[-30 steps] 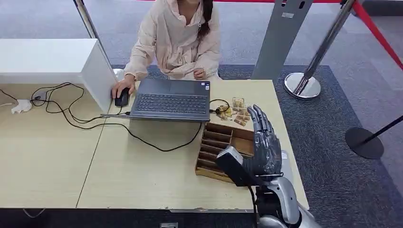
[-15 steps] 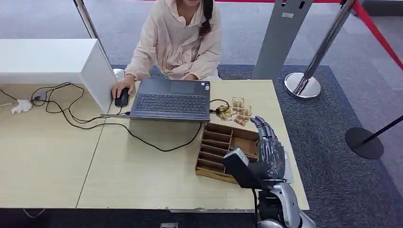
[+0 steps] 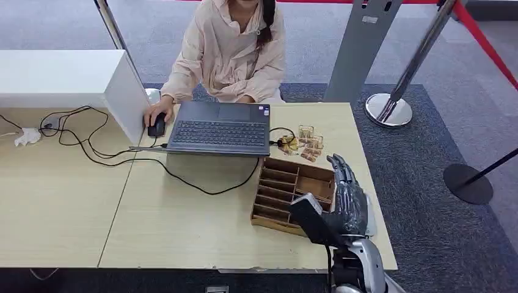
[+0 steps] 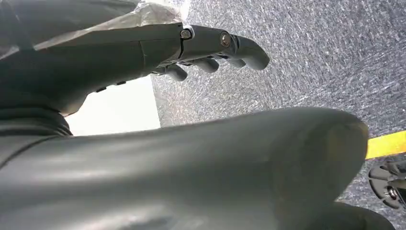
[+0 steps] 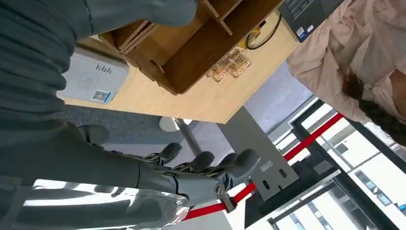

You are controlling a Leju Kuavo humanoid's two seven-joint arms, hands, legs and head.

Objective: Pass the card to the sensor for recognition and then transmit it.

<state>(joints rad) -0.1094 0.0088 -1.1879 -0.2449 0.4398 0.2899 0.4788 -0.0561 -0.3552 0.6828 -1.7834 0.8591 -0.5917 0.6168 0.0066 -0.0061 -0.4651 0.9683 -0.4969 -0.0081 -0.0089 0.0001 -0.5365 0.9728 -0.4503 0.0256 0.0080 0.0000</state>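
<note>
Cards (image 3: 307, 144) are not yet taken. Nearest the robot, the right hand (image 3: 345, 198) hovers above the near right corner of the wooden box (image 3: 294, 164), fingers straight and slightly spread, thumb out to the side, holding nothing. The left hand (image 4: 143, 52) hangs over grey carpet, fingers loosely apart and empty.

Just beside the box, on its right and partly under the right hand, lies a pale grey reader (image 5: 93, 79) with a small printed code; I take it for the sensor. Beyond the box's far wall, what look like the cards lie flat on the table in a small tan cluster, near a black cable. Farther on stand the laptop (image 3: 220, 128) and the person (image 3: 232, 49) seated at it.

The step in hand seems to be drawing the right hand back and down, away from the cards. To take a card well, the hand should carry forward over the box without clipping its dividers. It should settle on a single card at the cluster's edge and pinch it by one rim, since flat thin pieces slip and may lift in pairs.
</note>
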